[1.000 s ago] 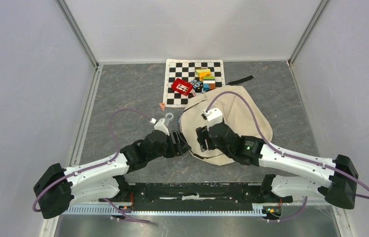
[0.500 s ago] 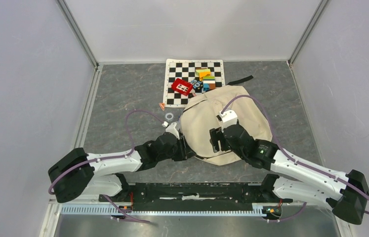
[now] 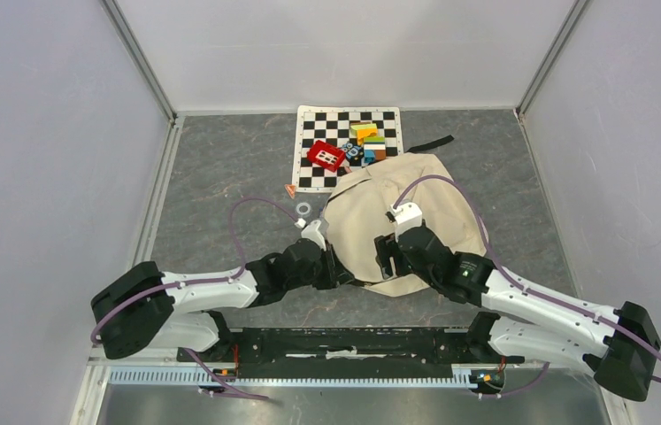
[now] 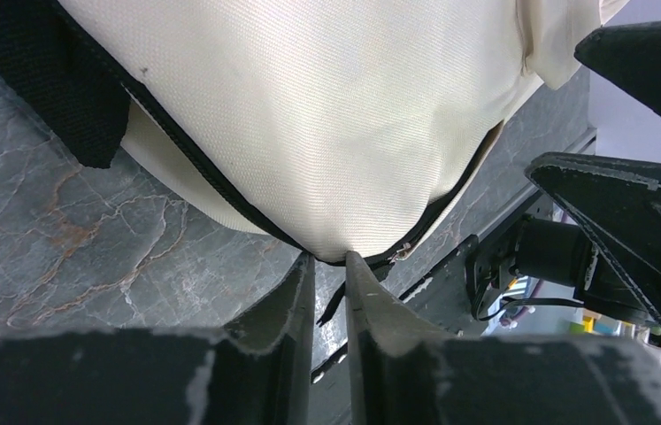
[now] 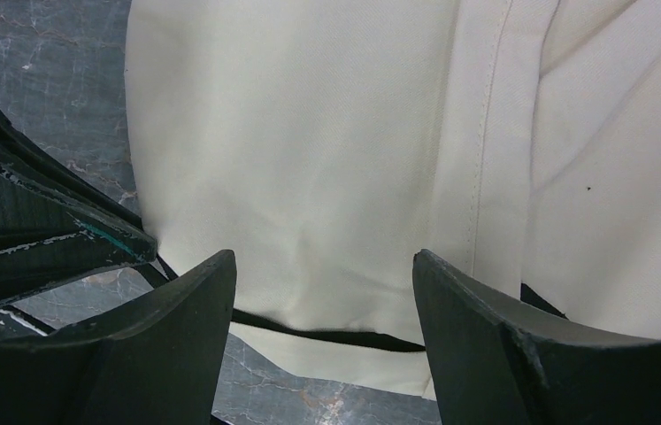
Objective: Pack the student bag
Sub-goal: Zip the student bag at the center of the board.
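Note:
The student bag (image 3: 415, 208), cream fabric with black zipper trim, lies flat on the grey table right of centre. My left gripper (image 3: 342, 273) is at its near left edge. In the left wrist view the fingertips (image 4: 329, 257) pinch the bag's (image 4: 326, 115) zippered rim, with only a narrow gap between them. My right gripper (image 3: 386, 257) hovers over the bag's near edge, just right of the left one. It stands open (image 5: 322, 266) over the cream fabric (image 5: 309, 133) and the black zipper line (image 5: 326, 335), holding nothing.
A checkered mat (image 3: 349, 146) lies behind the bag with a red block (image 3: 326, 156) and several coloured blocks (image 3: 368, 140) on it. A white ring (image 3: 303, 209) lies left of the bag. A black strap (image 3: 430, 143) sticks out at the back. Walls enclose the table.
My left gripper moved right to the bag's edge and closed its jaws on the rim. My right gripper shifted a little right over the bag and stayed open.

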### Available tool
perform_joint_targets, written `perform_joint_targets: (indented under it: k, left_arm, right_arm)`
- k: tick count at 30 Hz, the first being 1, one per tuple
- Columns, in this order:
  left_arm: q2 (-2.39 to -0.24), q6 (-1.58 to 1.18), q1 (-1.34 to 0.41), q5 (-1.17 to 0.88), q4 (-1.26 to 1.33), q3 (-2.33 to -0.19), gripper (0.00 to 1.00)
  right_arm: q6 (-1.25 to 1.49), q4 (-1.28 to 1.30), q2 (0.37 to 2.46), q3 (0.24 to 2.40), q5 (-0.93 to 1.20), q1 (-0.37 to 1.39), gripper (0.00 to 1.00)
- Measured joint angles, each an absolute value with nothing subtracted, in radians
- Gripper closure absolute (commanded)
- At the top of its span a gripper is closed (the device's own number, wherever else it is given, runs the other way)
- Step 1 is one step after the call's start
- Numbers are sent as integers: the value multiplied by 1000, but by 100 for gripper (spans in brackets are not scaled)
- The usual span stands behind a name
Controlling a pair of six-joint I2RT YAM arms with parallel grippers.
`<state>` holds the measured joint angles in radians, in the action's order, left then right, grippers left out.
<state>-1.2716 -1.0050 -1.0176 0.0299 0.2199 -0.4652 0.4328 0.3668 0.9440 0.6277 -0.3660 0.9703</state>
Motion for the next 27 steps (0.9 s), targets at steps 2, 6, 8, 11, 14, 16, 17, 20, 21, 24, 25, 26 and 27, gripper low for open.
perform_joint_targets:
  k: [2,6,8,11,14,16,17,20,21,24,25,26,27]
  left_arm:
    - [-1275,-1010,-1024,36,224,-465,86]
    - [-1276,-1016,-1029,46,236,-465,94]
    - [-1276,-1019,-1029,48,239,-465,95]
    - [-1265,-1023,-1029,49,238,-464,83]
    - [-1235,-1029,-1030,51,242,-456,73]
    - [-1214,-1033,-1030,50,243,-443,69]
    - [-1208,-1036,-1030,50,244,-436,67]
    - [-1202,-1043,-1030,50,243,-416,63]
    - [-1202,-1044,-1030,50,242,-411,62]
    - [-1202,-1048,-1030,50,240,-401,58]
    - [-1202,-1048,-1030,50,241,-401,58]
    - [-1202,-1050,-1030,50,241,-401,58]
    - [-1202,-1051,-1030,50,241,-401,58]
  right_arm:
    - [433,367,950,628,-365,970,23]
    - [431,366,957,628,-362,970,22]
    - [424,364,960,628,-358,970,19]
    - [393,364,960,628,-351,970,15]
    - [351,364,960,628,-342,970,14]
    - [323,366,960,628,-338,970,14]
    - [311,366,960,628,-336,970,14]
    - [286,368,960,628,-331,970,14]
    - [281,368,960,628,-329,970,13]
    - [274,368,960,628,-316,970,14]
    - [273,367,960,628,-313,970,13]
    - [272,366,960,628,-310,970,13]
    - [271,364,960,628,-305,970,13]
